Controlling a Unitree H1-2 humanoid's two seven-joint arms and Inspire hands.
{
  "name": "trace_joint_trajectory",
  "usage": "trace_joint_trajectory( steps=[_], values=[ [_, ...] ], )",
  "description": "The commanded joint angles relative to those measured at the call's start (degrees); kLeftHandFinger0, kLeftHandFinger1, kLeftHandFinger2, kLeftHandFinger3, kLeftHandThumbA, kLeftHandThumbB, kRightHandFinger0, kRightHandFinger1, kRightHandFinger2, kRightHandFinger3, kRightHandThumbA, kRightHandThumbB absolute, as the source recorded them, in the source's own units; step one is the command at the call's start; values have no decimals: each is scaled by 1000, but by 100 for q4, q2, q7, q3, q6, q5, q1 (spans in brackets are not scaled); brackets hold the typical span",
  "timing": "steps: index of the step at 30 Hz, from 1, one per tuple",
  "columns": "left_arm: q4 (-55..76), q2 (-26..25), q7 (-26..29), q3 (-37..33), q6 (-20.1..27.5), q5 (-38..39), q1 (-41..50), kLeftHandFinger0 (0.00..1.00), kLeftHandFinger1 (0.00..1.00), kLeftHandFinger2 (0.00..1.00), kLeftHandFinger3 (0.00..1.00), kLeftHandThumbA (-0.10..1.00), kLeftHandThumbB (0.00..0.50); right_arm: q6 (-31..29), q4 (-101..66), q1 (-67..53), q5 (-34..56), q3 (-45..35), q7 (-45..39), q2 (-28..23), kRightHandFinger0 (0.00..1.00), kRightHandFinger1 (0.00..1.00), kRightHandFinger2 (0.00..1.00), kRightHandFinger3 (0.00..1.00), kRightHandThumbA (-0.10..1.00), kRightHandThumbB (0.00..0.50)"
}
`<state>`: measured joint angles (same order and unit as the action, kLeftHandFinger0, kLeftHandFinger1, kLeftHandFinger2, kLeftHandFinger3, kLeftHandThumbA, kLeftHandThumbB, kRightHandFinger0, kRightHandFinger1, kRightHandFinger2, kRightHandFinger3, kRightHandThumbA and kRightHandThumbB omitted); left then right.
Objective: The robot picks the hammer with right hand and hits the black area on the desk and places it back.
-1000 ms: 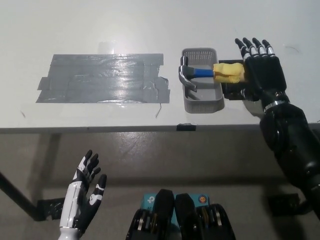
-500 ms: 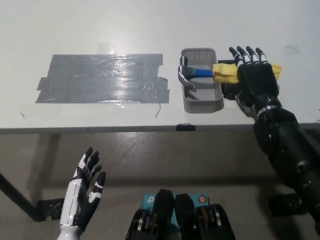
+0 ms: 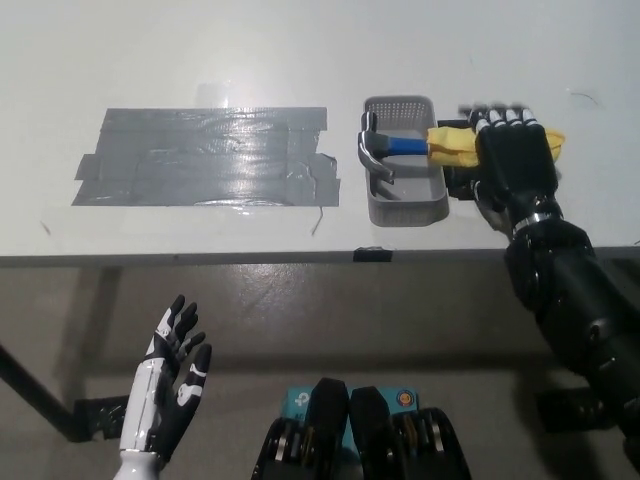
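White desk [image 3: 200, 50] bears grey taped patch [image 3: 205, 157], grey floor below.

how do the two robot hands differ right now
The right hand is black and lies over the hammer's yellow grip on the desk; the left hand is white and rests below the desk edge, holding nothing. The right hand's fingers are blurred; the left hand's are clearly spread. Both point up the picture.

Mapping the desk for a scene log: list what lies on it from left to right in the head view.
Grey tape patch → grey basket holding the hammer's head → black right hand over the hammer's yellow handle.
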<state>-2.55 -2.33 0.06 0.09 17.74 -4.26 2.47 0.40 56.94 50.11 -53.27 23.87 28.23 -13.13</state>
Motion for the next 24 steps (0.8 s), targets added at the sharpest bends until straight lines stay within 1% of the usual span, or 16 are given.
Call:
trace_joint_trajectory(
  steps=[1,3,4,6,8,9,12,14,16,17,18,19,20,21,23,24],
  values=[
    [190,-26,-1,-35,192,-36,-118,931,1000,1000,1000,754,9,-1125,453,705,41,69,2153,-66,0,204,695,681,-100,205],
    [205,-38,-16,-35,175,-22,-129,931,1000,1000,1000,756,7,-1165,540,727,66,71,2182,-65,0,94,552,630,-100,145],
    [220,-42,-31,-38,156,-4,-126,932,1000,1000,1000,759,6,-1153,545,719,70,77,2165,-68,0,47,502,591,-100,148],
    [218,-37,-34,-43,138,-3,-150,931,1000,1000,1000,761,4,-1172,583,718,77,83,2216,-82,0,2,457,488,-100,177],
    [213,-41,-26,-44,148,-26,-152,919,1000,1000,1000,771,2,-1219,662,716,74,99,2376,-77,0,3,457,443,-100,145],
    [222,-47,-25,-49,140,-52,-160,913,1000,1000,1000,780,4,-1301,671,706,138,57,2397,-74,0,53,540,495,-100,156],
    [263,-55,-5,-53,87,-133,-154,897,1000,1000,1000,805,0,-1513,434,627,480,-201,2107,-56,0,169,698,736,-100,109],
    [267,-53,4,-54,83,-149,-154,882,1000,1000,1000,797,0,-1636,343,602,690,-365,1913,-37,0,190,703,772,-100,105],
    [238,-67,-3,-50,105,-145,-181,873,1000,1000,1000,805,4,-1741,57,567,1363,-858,1162,57,0,278,751,880,-100,92],
    [246,-68,-7,-47,92,-142,-177,870,1000,1000,1000,812,13,-1695,-117,546,1618,-1052,813,90,0,294,744,909,-100,84],
    [244,-63,-4,-44,87,-140,-177,867,1000,1000,1000,819,18,-1636,-458,497,2194,-1373,76,133,0,299,743,920,-100,61],
    [223,-63,3,-39,104,-145,-194,863,1000,1000,1000,822,16,-1593,-644,494,2517,-1536,-330,140,0,334,745,910,-100,47],
    [188,-63,22,-33,159,-170,-220,847,1000,1000,1000,824,12,-1104,-952,506,2914,-1789,-895,183,7,364,755,874,-100,47],
    [195,-70,12,-32,145,-162,-219,843,1000,1000,1000,825,11,-761,-1229,502,3337,-2007,-1403,199,20,400,786,862,-100,53],
    [190,-80,1,-38,136,-170,-222,838,1000,1000,1000,829,14,-433,-1392,544,3827,-2333,-1885,212,45,444,822,866,-100,92],
    [190,-79,-5,-40,120,-165,-222,836,1000,1000,1000,830,15,-226,-1424,595,4240,-2569,-2238,209,47,470,846,879,-100,91]
  ],
)
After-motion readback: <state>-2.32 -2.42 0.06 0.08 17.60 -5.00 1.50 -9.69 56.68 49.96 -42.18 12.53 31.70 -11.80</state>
